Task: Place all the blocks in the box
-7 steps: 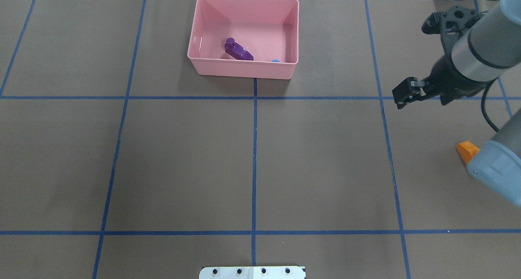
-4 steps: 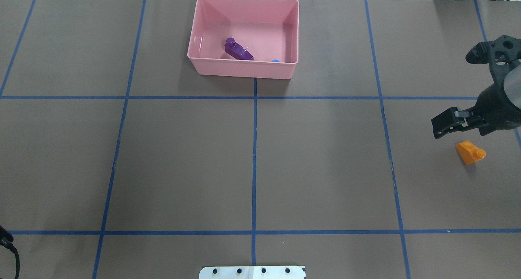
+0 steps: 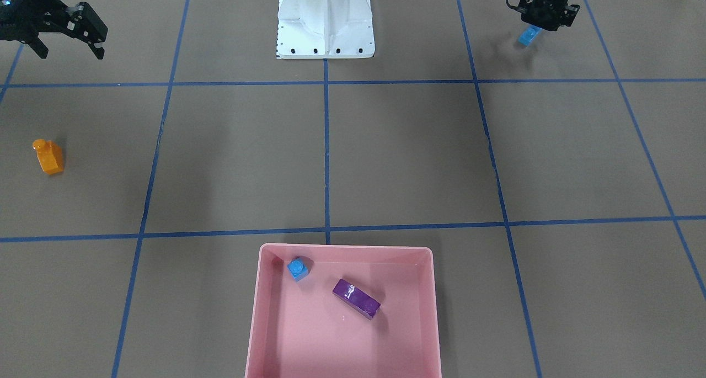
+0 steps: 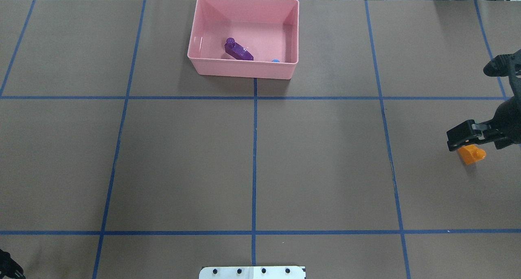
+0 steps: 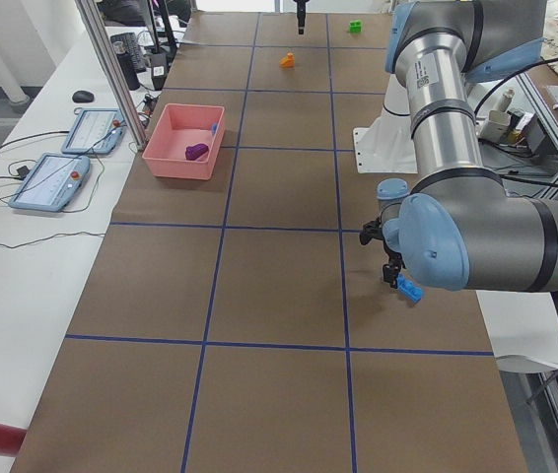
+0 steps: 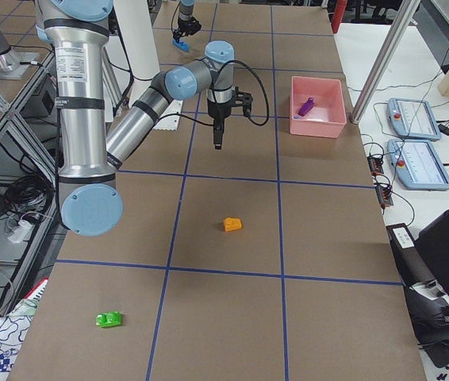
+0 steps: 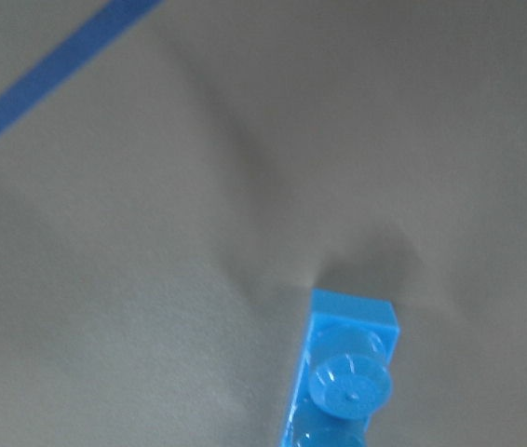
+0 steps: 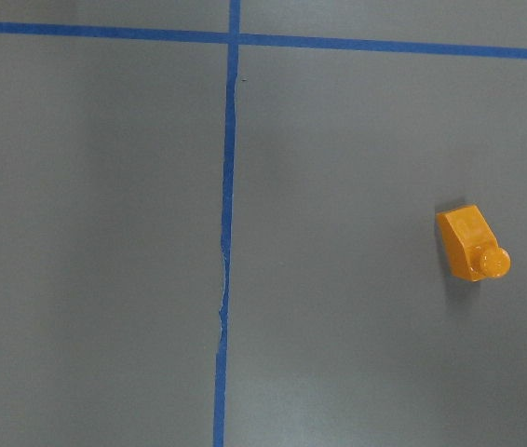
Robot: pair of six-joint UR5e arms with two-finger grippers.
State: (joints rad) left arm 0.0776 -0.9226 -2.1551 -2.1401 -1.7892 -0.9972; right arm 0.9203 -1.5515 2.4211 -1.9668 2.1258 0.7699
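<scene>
The brown worktop, gridded with blue tape, carries the pink box at its far middle. Two blocks already lie in it: the purple block and the tiny blue block. Three are left outside. The orange block sits on the robot's right, with the right gripper hanging above it, jaws open and empty. The green block lies further out that way, untouched. The left gripper is down at the long blue block; whether its jaws have closed on it cannot be told.
</scene>
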